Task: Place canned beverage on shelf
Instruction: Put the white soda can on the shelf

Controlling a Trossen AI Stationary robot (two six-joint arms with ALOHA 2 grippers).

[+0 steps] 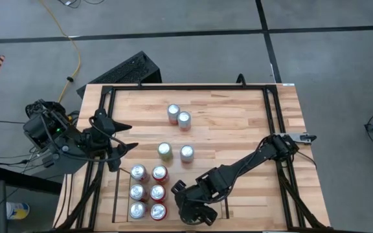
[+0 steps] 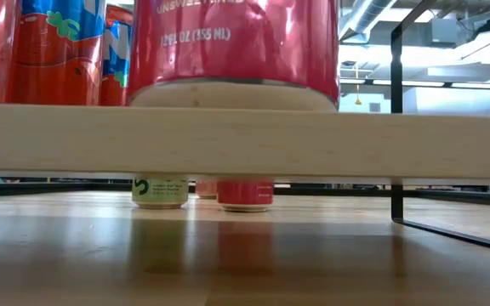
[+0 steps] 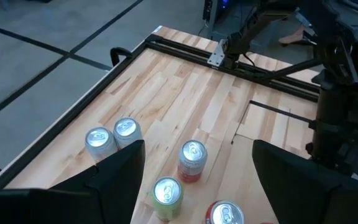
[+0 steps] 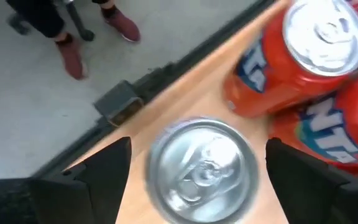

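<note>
Silver-topped can (image 4: 199, 167) is framed between the right gripper's (image 1: 193, 210) wide-spread fingers (image 4: 101, 167), untouched, standing on the shelf (image 1: 228, 206) beside six cans (image 1: 147, 192). Four more cans (image 1: 175, 133) are seen mid-table. Left gripper (image 1: 123, 137) is held open near the left edge.

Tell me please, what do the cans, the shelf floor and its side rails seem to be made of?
Cans: likely aluminium, shiny silver tops with pull tabs, glossy printed sides.
Shelf floor: light wood plank, matte, faint grain visible.
Side rails: thin black metal by the look, probably painted; finish hard to judge.
</note>
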